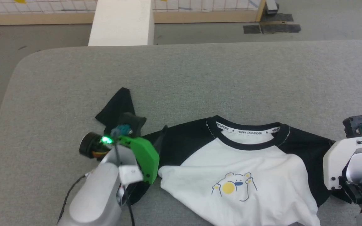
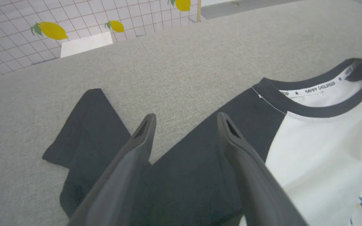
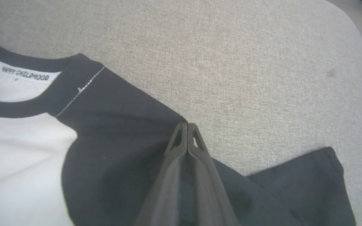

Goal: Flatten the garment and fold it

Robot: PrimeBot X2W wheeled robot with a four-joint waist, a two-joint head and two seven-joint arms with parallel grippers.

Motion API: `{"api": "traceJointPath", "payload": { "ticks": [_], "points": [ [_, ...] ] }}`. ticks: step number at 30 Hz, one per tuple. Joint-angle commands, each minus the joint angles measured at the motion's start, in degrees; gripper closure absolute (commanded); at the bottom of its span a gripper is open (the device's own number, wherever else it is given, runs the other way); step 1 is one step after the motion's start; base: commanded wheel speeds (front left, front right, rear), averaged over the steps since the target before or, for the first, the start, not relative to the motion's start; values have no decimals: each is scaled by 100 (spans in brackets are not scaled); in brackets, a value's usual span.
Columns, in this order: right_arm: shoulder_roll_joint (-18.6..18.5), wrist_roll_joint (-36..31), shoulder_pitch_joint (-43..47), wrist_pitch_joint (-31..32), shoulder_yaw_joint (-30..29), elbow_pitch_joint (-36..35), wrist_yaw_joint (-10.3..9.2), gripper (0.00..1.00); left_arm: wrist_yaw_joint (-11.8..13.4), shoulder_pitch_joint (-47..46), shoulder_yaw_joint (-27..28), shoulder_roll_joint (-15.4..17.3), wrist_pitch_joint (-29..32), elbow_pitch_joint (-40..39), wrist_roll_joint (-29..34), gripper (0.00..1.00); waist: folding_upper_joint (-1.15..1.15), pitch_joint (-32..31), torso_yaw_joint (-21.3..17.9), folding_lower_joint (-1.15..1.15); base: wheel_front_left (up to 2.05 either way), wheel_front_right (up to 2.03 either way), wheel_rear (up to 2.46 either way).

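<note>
The garment [image 1: 240, 175] lay print side up on the grey table [image 1: 200, 78], close to its near edge, with the collar pointing away from the robot. The left gripper [image 2: 186, 118] hung over the black left sleeve where that sleeve bent, its fingers spread wide. The right gripper [image 3: 185, 125] sat at the upper edge of the right sleeve, fingers pressed together. Whether they pinched any cloth could not be told. That sleeve's end lay folded back beside them.

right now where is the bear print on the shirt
In the head view the bear print sits low and right of centre, on the white front of the garment, below the black neckline.
</note>
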Motion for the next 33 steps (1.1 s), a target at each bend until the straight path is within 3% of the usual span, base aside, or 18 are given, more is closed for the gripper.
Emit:
{"api": "traceJointPath", "payload": {
  "ticks": [1,9,19,20,21,22,27,33],
  "points": [
    [23,24,56,12,20,-67,-10,100,-50,-252,-71,41,208,163,35,0,0,66,-113,0,0,0,0],
    [51,136,1,23,182,-179,-10,100,-195,-1047,-508,87,1727,1114,-32,0,0,303,-386,0,0,0,0],
    [69,238,-134,-3,360,-205,-10,100,-251,-1373,-865,130,3259,1632,-364,0,0,541,-625,0,0,0,0],
    [68,245,-144,-4,379,-205,-10,100,-255,-1381,-913,149,3387,1651,-395,6,0,552,-636,0,0,0,0],
    [66,256,-154,-5,399,-202,-10,100,-259,-1371,-964,163,3567,1674,-475,71,0,562,-649,0,0,0,0],
    [68,270,-164,-8,411,-199,-10,100,-262,-1359,-1002,175,3709,1677,-554,100,0,570,-659,0,0,0,0],
    [55,332,-202,0,472,-224,-10,100,-269,-1306,-1277,315,3993,1228,-1078,100,0,577,-670,0,0,0,0],
    [-231,428,-465,57,656,-383,-10,100,-270,-1601,-1565,775,3248,234,-1619,100,0,563,-644,0,0,0,0]
  ]
}}
